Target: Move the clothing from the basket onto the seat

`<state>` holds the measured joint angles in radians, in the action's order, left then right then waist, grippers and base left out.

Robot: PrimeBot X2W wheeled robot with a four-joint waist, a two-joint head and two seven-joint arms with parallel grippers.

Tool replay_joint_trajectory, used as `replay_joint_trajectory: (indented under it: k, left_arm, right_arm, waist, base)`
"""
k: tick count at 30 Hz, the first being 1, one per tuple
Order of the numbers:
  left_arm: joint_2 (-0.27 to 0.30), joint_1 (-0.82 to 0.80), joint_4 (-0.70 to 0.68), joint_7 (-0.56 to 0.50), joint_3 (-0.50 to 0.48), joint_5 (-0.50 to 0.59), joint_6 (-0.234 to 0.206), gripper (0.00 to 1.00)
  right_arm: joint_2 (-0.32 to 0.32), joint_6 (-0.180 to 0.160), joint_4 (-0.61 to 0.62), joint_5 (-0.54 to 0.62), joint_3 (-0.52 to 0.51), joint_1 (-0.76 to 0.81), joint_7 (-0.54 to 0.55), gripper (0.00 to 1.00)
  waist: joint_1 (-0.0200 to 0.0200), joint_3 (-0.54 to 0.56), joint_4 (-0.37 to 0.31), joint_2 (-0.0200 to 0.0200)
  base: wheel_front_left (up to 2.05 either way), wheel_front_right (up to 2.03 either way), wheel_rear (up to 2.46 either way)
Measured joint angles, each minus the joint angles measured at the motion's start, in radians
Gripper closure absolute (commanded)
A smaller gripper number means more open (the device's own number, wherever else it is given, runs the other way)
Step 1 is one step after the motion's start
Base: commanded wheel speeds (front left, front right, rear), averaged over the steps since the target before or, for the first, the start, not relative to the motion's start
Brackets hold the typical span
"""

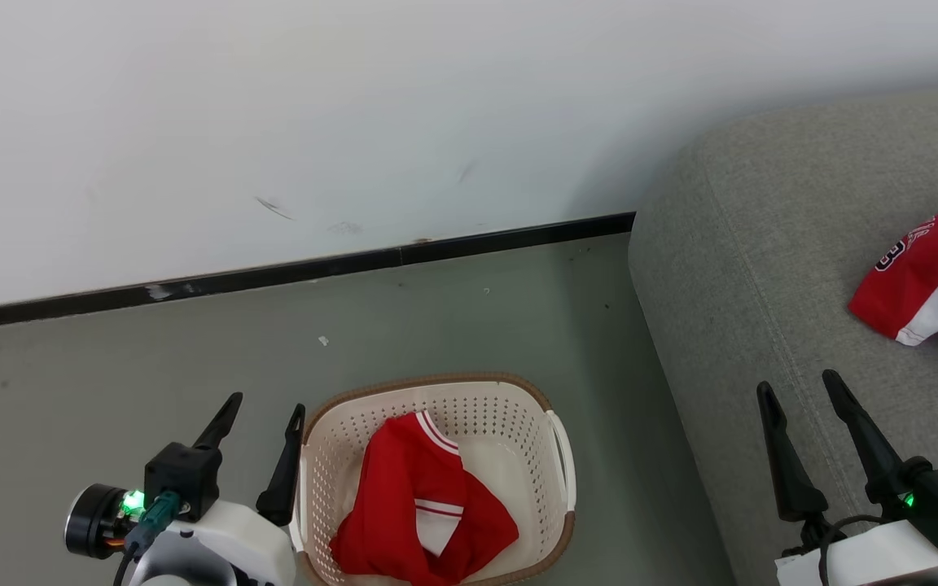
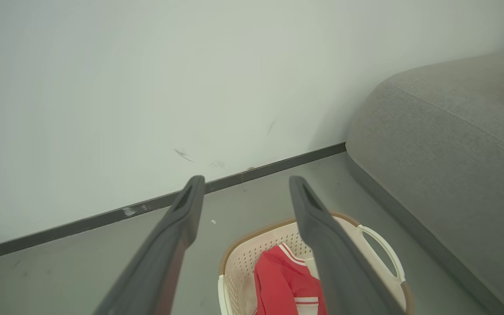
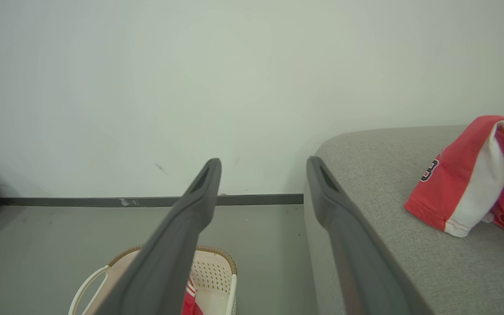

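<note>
While left gripper (image 1: 267,402), right gripper (image 1: 795,381) gape empty, red striped garments (image 1: 404,488) sit in cream perforated plastic basket (image 1: 501,415), on grey woven sofa (image 1: 762,268).

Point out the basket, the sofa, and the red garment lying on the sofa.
basket (image 1: 485,411): head view, perforated back wall.
sofa (image 1: 746,244): head view, bare grey top surface.
red garment (image 1: 925,273): head view, red panel below the lettering.

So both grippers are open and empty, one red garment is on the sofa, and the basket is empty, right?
No, the basket is not empty: the head view shows a red striped garment in it. The rest holds: left gripper and right gripper open and empty, one lettered red garment on the sofa.
</note>
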<state>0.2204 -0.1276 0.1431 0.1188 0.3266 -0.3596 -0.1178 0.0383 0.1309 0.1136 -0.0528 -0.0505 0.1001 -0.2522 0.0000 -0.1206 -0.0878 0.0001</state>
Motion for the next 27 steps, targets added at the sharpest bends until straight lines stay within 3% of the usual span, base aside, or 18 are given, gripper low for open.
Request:
replay_joint_trajectory:
  k: [15,27]
  left_arm:
    - [-0.043,-0.165,0.154,-0.067,0.111,0.07,0.048,0.0]
    - [-0.071,-0.259,0.282,-0.078,0.106,0.083,0.051,0.0]
  right_arm:
    - [-0.001,0.0,0.072,-0.019,-0.037,-0.005,0.0,0.0]
    - [-0.001,0.0,0.128,-0.029,-0.031,-0.087,0.0,0.0]
  waist:
    - [0.0,-0.128,-0.041,0.0]
    - [0.0,-0.256,-0.085,0.0]
  base:
    - [0.0,0.0,0.0]
    - [0.0,0.0,0.0]
